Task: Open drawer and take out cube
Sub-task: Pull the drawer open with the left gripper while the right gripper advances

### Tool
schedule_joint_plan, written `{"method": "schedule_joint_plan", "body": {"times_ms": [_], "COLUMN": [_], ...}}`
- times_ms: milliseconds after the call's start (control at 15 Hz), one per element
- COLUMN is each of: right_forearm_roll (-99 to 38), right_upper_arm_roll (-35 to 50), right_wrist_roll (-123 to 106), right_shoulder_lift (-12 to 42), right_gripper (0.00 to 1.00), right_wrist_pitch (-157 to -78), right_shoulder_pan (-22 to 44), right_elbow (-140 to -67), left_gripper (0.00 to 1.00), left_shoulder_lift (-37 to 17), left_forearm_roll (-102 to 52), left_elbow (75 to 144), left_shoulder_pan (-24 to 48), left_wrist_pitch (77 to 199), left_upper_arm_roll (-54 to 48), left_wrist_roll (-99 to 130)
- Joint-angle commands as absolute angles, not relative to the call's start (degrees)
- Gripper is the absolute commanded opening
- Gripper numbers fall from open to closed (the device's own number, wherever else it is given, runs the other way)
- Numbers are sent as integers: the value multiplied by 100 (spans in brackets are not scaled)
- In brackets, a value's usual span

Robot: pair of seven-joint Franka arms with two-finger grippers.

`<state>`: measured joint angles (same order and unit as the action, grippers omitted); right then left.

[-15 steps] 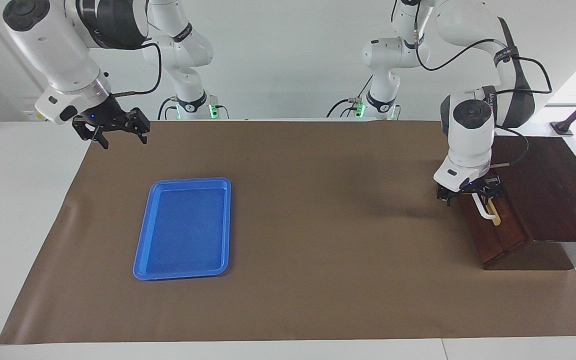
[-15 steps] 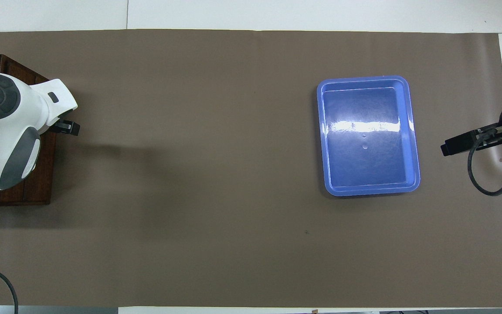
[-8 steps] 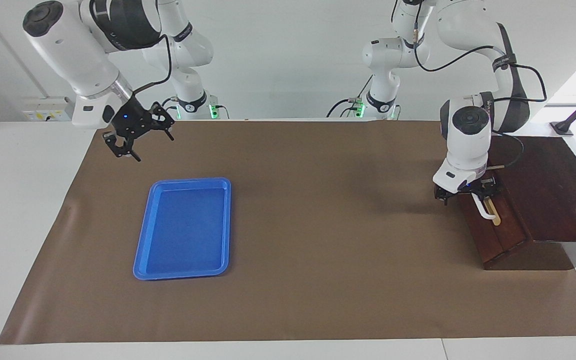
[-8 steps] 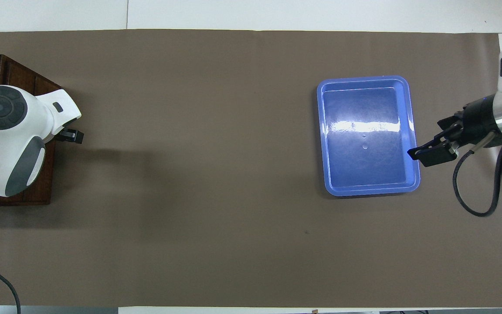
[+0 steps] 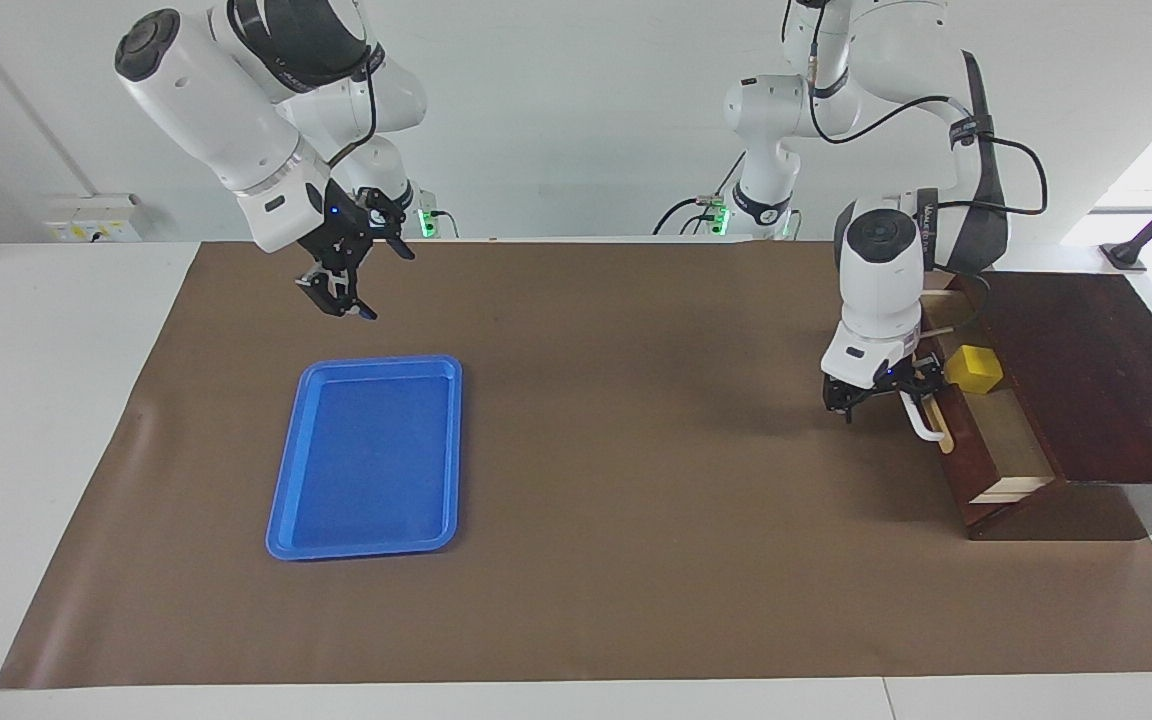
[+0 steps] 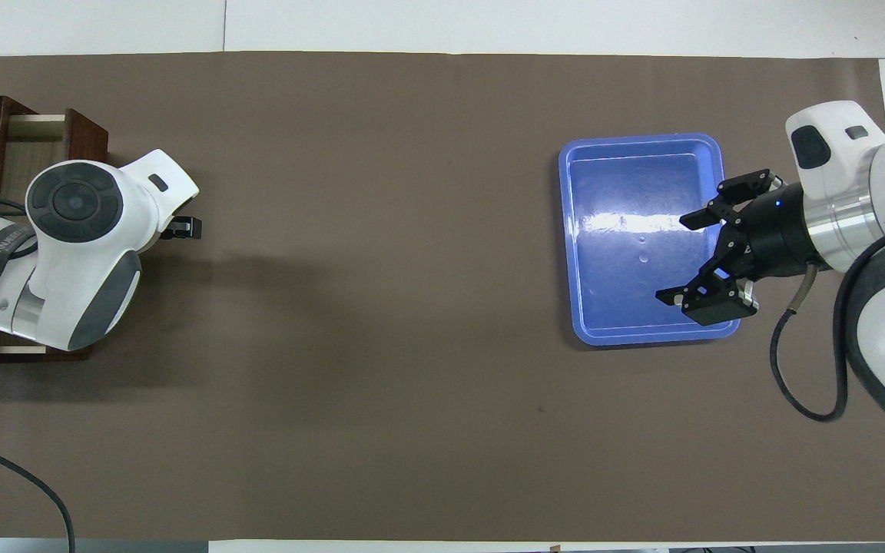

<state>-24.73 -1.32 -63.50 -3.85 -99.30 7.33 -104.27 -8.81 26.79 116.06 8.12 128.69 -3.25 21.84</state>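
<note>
The drawer (image 5: 976, 440) is standing partly pulled out of the dark wooden box (image 5: 1096, 370), its pale wood floor showing, at the left arm's end of the tabletop (image 5: 636, 620). The cube (image 5: 974, 369) is sitting inside it, bright yellow, just beside the left hand (image 5: 881, 392), in the part of the drawer closest to the robots. That left hand is down at the drawer front, its fingers spread wide apart at the white handle (image 5: 926, 420); from overhead the arm's white body is covering most of the drawer, with only a black fingertip (image 6: 183, 227) poking out.

Over at the right arm's end, the right hand (image 5: 348, 283) is hanging in the air with its fingers spread wide apart and nothing between them. The blue tray (image 5: 368, 457) is lying flat just below that hand in the facing view, and from overhead the hand (image 6: 711, 247) is overlapping the tray's edge (image 6: 577, 230). The tray is well apart from the left hand and the drawer.
</note>
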Motion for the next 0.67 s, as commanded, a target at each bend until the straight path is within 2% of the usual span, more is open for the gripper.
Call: {"method": "schedule_joint_plan", "body": {"times_ms": [0,600], "right_forearm_roll": [-2978,-3471], "right_upper_arm_roll": [-132,-132], "right_wrist_roll": [-7204,-7576], "right_shoulder_lift": [-571,-676], "right_gripper": [100,100], "right_wrist_pitch": [-10081,-10099], "right_shoulder_pan": [747,1389], "right_elbow": [-10801,-10977], "left_gripper": [100,100], "left_shoulder_lift": [-949,-949], "left_forearm_roll": [2216,1986], "left_elbow": [11497,11426], "left_shoulder_pan": [1203,1547], "left_wrist_pitch": [12745,12551], "left_upper_arm_roll": [-308,-299], "left_wrist_roll": [2495,2892]}}
